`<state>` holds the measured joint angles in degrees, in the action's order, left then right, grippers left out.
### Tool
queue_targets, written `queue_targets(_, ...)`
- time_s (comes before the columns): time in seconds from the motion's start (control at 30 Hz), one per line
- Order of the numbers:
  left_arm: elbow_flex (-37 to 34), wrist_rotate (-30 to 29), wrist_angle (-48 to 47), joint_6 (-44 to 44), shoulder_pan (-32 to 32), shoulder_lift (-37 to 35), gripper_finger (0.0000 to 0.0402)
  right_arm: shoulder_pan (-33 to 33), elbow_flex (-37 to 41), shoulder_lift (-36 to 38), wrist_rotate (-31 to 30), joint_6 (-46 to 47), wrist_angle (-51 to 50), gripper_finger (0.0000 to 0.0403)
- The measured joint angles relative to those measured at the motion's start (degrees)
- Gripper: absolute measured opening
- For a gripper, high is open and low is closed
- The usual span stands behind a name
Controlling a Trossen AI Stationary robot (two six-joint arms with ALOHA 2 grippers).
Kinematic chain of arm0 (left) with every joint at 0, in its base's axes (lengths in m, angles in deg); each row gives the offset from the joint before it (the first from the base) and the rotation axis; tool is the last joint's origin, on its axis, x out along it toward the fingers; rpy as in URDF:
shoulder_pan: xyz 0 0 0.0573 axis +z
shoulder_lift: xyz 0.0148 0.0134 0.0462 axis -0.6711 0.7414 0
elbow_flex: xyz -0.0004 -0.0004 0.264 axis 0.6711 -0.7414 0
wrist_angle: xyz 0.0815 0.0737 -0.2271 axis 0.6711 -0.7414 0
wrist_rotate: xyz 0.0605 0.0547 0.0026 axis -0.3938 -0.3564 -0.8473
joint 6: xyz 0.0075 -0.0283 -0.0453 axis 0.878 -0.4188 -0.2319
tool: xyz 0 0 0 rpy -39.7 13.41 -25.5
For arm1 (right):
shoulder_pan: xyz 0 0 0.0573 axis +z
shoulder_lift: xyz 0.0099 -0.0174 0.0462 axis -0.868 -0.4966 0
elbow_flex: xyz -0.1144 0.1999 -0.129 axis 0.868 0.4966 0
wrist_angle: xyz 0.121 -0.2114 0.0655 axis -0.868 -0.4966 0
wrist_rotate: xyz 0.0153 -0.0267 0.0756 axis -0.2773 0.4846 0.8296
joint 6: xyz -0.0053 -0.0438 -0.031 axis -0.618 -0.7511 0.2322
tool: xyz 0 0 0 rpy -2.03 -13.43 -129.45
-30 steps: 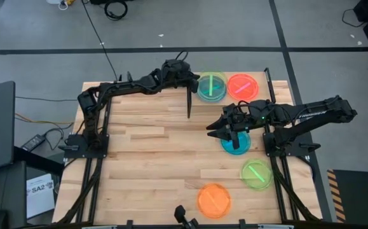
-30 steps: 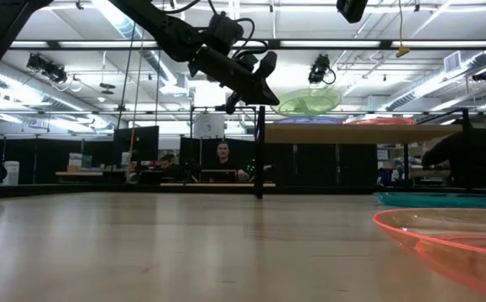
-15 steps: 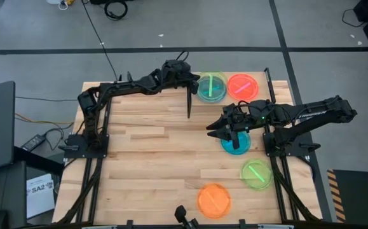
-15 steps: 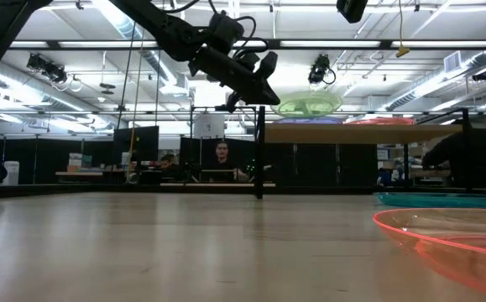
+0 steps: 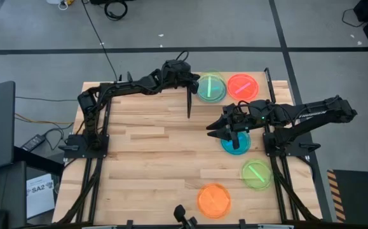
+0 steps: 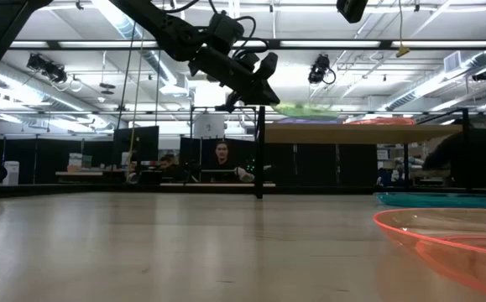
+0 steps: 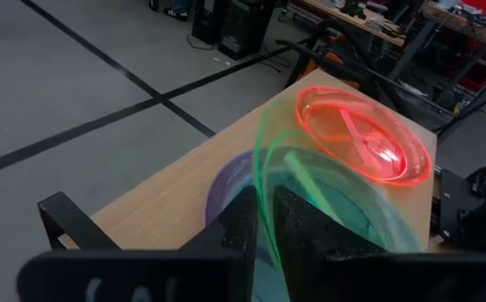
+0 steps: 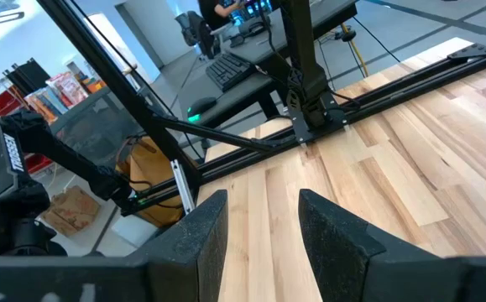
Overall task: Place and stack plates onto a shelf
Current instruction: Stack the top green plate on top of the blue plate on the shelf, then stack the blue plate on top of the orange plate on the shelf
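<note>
The shelf (image 5: 229,99) stands at the table's far edge. On it lie a pink plate (image 5: 242,85) and, to its left, a green plate (image 5: 213,88) on top of a purple one (image 7: 228,180). My left gripper (image 5: 194,82) is at the green plate's left rim and just opening to let it go. My right gripper (image 5: 210,130) hovers open over mid-table, just left of a blue plate (image 5: 236,145) that lies flat on the tabletop. A second green plate (image 5: 257,173) and an orange plate (image 5: 213,199) rest on the table nearer the front. My left gripper is releasing the green plate's rim (image 7: 260,197) from between its two fingers, coming level from the table's left. The plate (image 6: 310,109) lies nearly flat over the shelf (image 6: 352,132), its body on the purple plate; it is smeared in the wrist view.
A black shelf post (image 5: 189,105) stands just below my left gripper. Black arm frames line the table's left and right sides. Bare wood covers the table's left half and middle. People sit at desks in the room behind.
The green plate has tipped down: a second ago its far side stood raised and tilted above the shelf, and now it lies nearly flat on the stack. My left gripper has stayed where it was.
</note>
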<state>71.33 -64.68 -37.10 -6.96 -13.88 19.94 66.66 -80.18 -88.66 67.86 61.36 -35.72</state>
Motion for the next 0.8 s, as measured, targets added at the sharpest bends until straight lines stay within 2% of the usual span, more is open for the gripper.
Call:
queue_targets(0.47, 0.0, -0.3, 0.0, 0.0, 0.1, -0.1, 0.0143, 0.0, 0.0, 0.0, 0.1, 0.0, -0.1, 0.0153)
queue_targets(0.8, 0.0, 1.3, -0.8, 1.4, 0.1, -3.3, 0.0151, 0.0, 0.0, 0.3, 1.8, 0.5, -1.7, 0.0153)
